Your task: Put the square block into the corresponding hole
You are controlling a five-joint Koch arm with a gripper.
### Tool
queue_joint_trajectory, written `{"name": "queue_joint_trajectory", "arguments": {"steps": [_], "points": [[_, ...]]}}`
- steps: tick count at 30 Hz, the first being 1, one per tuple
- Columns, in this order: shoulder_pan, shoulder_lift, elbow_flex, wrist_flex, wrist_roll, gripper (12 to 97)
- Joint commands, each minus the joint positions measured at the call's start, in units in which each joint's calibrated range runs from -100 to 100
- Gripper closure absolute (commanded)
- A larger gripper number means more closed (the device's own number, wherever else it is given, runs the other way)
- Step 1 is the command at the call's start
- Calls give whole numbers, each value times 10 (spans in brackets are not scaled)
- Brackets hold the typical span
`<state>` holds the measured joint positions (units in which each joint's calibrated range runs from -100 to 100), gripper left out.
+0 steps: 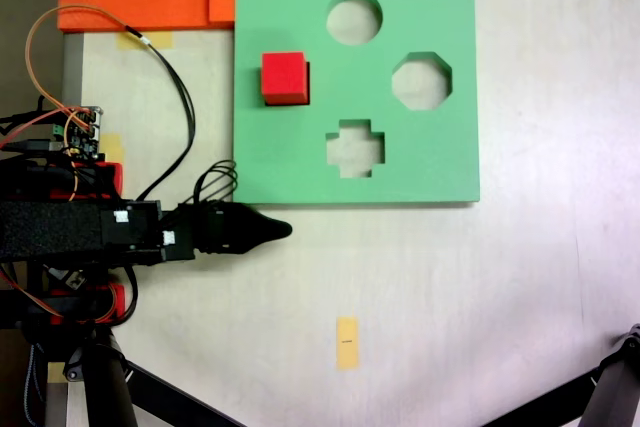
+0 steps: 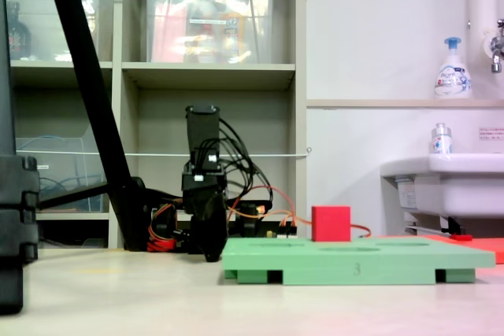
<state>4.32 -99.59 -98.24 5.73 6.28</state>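
The small bright red cube (image 1: 284, 78) sat near the left edge of the green foam board (image 1: 300, 162), apparently over its square cut-out but standing proud in both fixed views. The black end effector (image 1: 280, 230) rested apart; its jaws' state I couldn't tell. Seating looked unfinished.

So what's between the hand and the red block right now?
In the top-down fixed view, just bare table and a stretch of green board separate the hand from the block; nothing else intervenes.

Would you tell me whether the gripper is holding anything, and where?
Nothing is held: the gripper lies off the green board, apart from the red cube.
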Motion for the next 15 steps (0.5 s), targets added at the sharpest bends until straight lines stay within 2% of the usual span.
{"name": "queue_joint_trajectory", "arguments": {"steps": [1,15], "points": [[-5,-4,-18,-48,-1,601],[-6,-4,-18,-41,-1,603]]}}
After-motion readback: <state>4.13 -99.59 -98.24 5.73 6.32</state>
